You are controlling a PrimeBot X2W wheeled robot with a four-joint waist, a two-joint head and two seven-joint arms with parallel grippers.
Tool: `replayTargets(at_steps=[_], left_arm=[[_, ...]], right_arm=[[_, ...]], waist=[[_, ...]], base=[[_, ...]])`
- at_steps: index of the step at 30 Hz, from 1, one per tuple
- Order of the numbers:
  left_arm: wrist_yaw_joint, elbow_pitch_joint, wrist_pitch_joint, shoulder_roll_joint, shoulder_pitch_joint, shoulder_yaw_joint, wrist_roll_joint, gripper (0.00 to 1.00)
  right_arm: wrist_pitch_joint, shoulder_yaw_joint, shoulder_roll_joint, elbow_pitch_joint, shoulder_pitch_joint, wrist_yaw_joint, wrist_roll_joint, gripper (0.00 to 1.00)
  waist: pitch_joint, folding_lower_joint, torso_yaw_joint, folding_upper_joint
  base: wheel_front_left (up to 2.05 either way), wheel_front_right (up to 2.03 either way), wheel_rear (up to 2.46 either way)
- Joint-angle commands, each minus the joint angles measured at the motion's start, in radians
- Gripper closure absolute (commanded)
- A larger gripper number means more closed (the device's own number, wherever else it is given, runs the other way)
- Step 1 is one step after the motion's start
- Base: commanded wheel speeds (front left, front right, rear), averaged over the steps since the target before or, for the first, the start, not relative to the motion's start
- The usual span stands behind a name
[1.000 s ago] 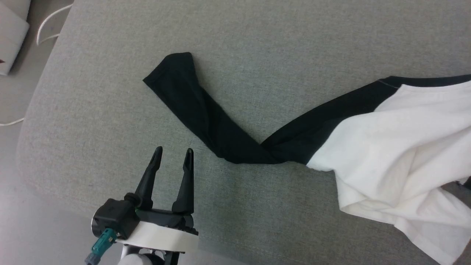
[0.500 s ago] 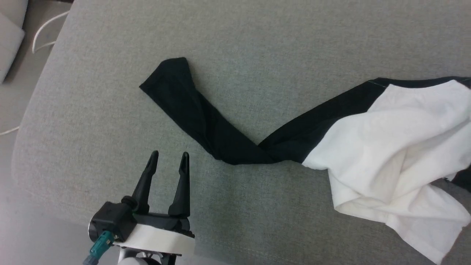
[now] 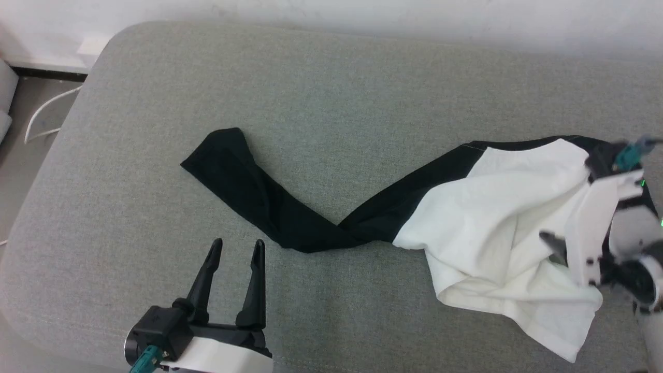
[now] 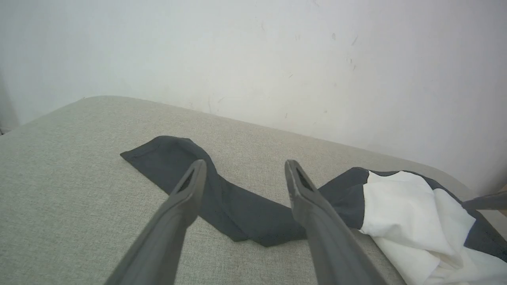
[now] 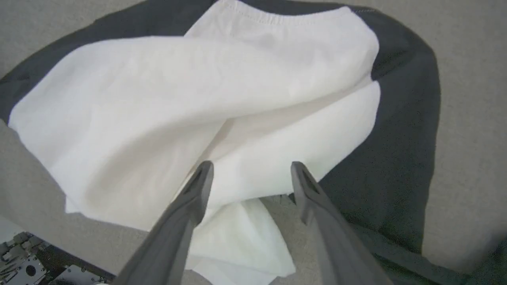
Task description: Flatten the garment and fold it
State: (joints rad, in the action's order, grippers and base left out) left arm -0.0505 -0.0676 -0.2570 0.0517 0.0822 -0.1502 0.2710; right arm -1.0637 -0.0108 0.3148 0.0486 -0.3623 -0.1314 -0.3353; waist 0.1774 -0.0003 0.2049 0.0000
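A: Head view: the grey cushion (image 3: 362, 77) takes up most of it. The garment (image 3: 492, 207) lies across its right half, with the white body bunched at the right. One black sleeve (image 3: 248, 202) trails left and has a kink midway.

B: And the tools?

A: The left tool (image 3: 238, 242) hangs released by the near edge, just short of the sleeve and touching nothing. The right tool (image 5: 251, 164) is over the white heap, fingers spread, nothing between them.

B: What could go wrong?

A: The body is folded over itself. A pinch there would likely catch several layers, and a pull would then drag the lump rather than spread it. Tugging the cuff alone might tighten the kink.

B: What has changed since a second ago?

A: The camera has swung, so the wall (image 3: 362, 10) now shows on the far side. That is no move of the cloth. The right arm has come into view, and the white part lies as before.
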Motion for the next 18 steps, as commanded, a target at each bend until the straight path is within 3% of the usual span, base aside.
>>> replayTargets(at_steps=[1, 6, 11, 12, 13, 14, 18], left_arm=[[0.005, -0.004, -0.005, -0.001, 0.015, 0.005, -0.012, 0.0], [0.001, -0.004, -0.005, -0.001, 0.013, 0.009, -0.012, 0.0], [-0.001, -0.001, -0.005, -0.001, -0.006, 0.004, -0.007, 0.0], [-0.001, -0.001, -0.005, -0.001, -0.011, 0.003, -0.006, 0.0], [-0.002, -0.001, -0.005, -0.001, -0.014, 0.004, -0.005, 0.0], [-0.002, -0.001, -0.005, -0.001, -0.017, 0.005, -0.005, 0.0], [-0.003, 0.0, -0.005, -0.001, -0.022, 0.013, -0.008, 0.0]], right_arm=[[-0.02, -0.007, 0.008, -0.023, 0.056, 0.001, -0.018, 0.0], [0.016, -0.024, 0.005, -0.033, 0.148, 0.001, -0.006, 0.0], [0.09, -0.033, -0.017, 0.041, 0.164, 0.001, 0.033, 0.0], [0.113, -0.041, -0.017, 0.063, 0.159, 0.001, 0.049, 0.25], [0.135, -0.047, -0.018, 0.086, 0.154, 0.001, 0.065, 0.69], [0.151, -0.053, -0.019, 0.111, 0.148, 0.001, 0.078, 1.0], [0.197, -0.074, -0.029, 0.188, 0.117, 0.001, 0.096, 1.0]], waist=[[-0.008, 0.0003, -0.001, 0.0], [0.008, 0.0003, 0.018, 0.0], [0.024, 0.0003, 0.038, 0.0], [0.027, 0.0003, 0.042, 0.0], [0.03, 0.0003, 0.045, 0.0], [0.032, 0.0003, 0.048, 0.0], [0.037, 0.0003, 0.049, 0.0]], base=[[0.0, 0.0, 0.0], [0.0, 0.0, 0.0], [0.0, 0.0, 0.0], [0.0, 0.0, 0.0], [0.0, 0.0, 0.0], [0.0, 0.0, 0.0], [0.0, 0.0, 0.0]])
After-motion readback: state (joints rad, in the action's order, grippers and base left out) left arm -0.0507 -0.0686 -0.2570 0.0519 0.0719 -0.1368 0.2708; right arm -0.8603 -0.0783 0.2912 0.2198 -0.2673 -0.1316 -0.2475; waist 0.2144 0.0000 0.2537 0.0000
